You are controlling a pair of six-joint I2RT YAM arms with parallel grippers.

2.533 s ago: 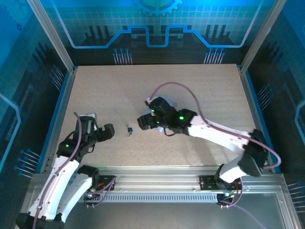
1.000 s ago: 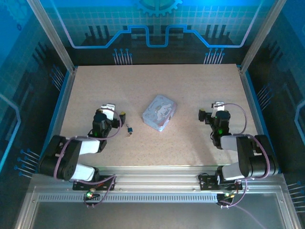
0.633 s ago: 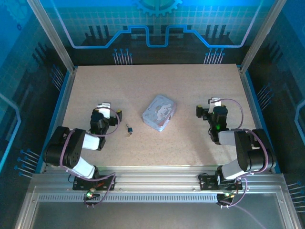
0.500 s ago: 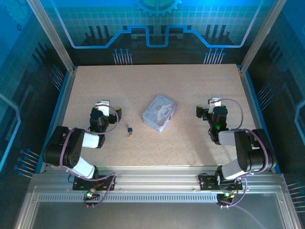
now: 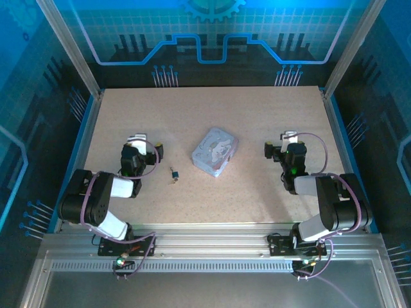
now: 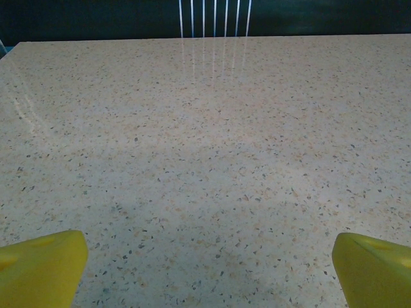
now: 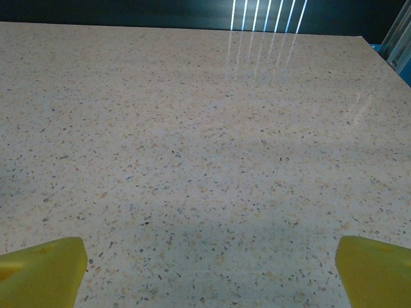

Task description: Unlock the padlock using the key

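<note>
The padlock (image 5: pixel 173 174) is lying flat on the speckled table (image 5: pixel 257 115), showing as a tiny dark bluish piece with a brass-yellow glint at its near end. It is resting alone in the left-centre of the surface, near the silver-grey tin (image 5: pixel 215 151) but apart from it, to the tin's near-left. The key is showing too small to be told apart from the lock.

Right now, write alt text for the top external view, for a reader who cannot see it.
A tiny padlock lies on a speckled table, just left of a silver tin. Both arms are folded near their bases, left gripper and right gripper open and empty.
</note>
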